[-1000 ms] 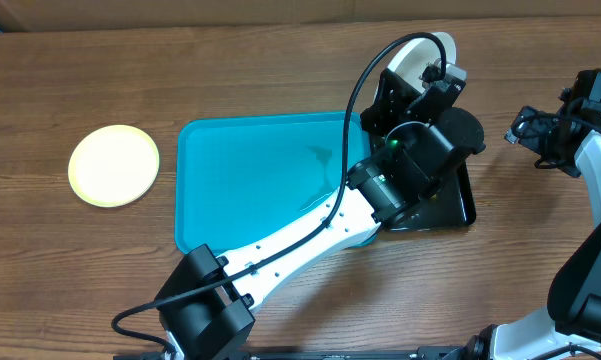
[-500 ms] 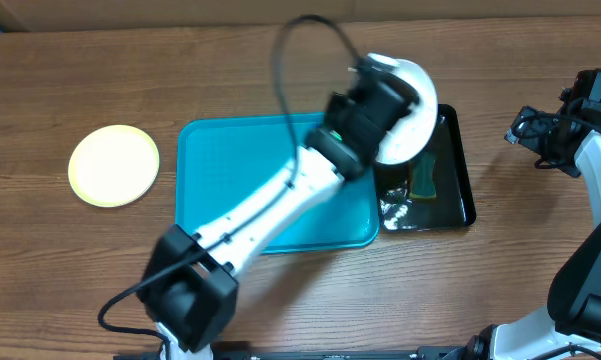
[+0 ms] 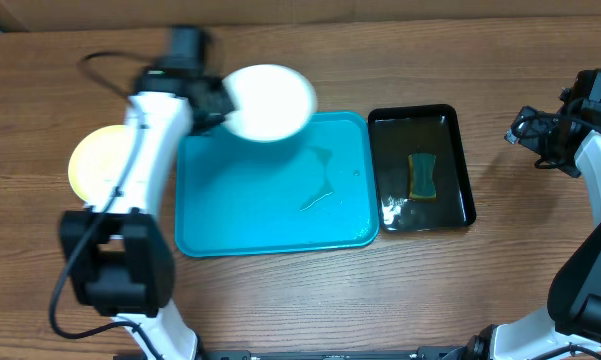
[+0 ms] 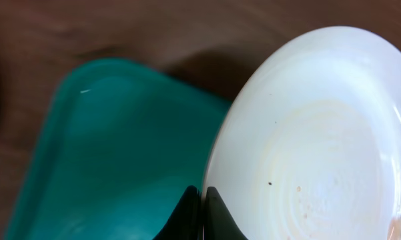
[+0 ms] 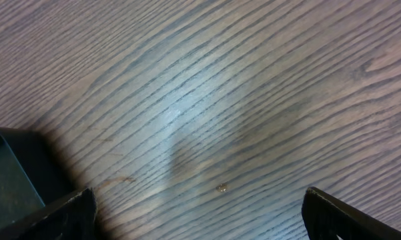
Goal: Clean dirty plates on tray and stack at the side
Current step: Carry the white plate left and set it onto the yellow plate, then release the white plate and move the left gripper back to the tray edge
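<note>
White plate (image 3: 270, 101), rim clamped in left gripper (image 4: 201, 212), overhangs the tray (image 3: 242, 205).

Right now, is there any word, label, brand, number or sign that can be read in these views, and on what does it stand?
None: no text can be read in any view.
The white plate, the pale yellow-green plate, the turquoise tray, the black tray and the sponge all show plain, unmarked surfaces.
</note>
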Controlling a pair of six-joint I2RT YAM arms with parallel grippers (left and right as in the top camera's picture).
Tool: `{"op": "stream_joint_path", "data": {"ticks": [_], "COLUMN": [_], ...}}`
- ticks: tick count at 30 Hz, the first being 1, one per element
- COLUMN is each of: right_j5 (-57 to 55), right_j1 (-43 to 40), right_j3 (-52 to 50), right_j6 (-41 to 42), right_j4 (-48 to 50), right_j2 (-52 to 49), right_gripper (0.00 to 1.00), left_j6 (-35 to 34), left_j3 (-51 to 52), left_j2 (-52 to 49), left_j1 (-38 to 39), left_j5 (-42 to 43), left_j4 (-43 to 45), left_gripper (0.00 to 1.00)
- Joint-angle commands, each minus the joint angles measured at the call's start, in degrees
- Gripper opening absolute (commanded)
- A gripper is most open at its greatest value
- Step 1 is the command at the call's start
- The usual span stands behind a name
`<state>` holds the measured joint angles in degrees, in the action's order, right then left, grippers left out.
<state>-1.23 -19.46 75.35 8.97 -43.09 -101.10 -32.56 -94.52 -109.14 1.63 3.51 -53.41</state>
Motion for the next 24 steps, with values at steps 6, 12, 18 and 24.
{"op": "stream_joint_path", "data": {"ticks": [6, 12, 18, 24], "right_j5": [0.5, 0.5, 0.5, 0.5], "right_j1": [0.0, 0.0, 0.0, 0.0], "right_j3": [0.9, 0.9, 0.9, 0.9], "right_j6": [0.2, 0.2, 0.2, 0.2], "right_j4": [0.2, 0.2, 0.2, 0.2], "right_j2": [1.3, 1.3, 1.3, 1.3], "right_gripper": [1.0, 1.0, 1.0, 1.0], "left_j6": [-1.4, -2.1, -2.2, -2.1], "left_j3": [-0.9, -0.8, -0.7, -0.7], "left_j2": [1.7, 1.7, 1.7, 1.6], "left_j1": [-19.3, -28.3, -31.7, -31.5], "left_j5": [-2.1, -8.4, -13.0, -22.2], "left_j4": [-8.4, -11.3, -11.7, -11.4], "left_gripper": [0.04, 0.04, 0.04, 0.04]}}
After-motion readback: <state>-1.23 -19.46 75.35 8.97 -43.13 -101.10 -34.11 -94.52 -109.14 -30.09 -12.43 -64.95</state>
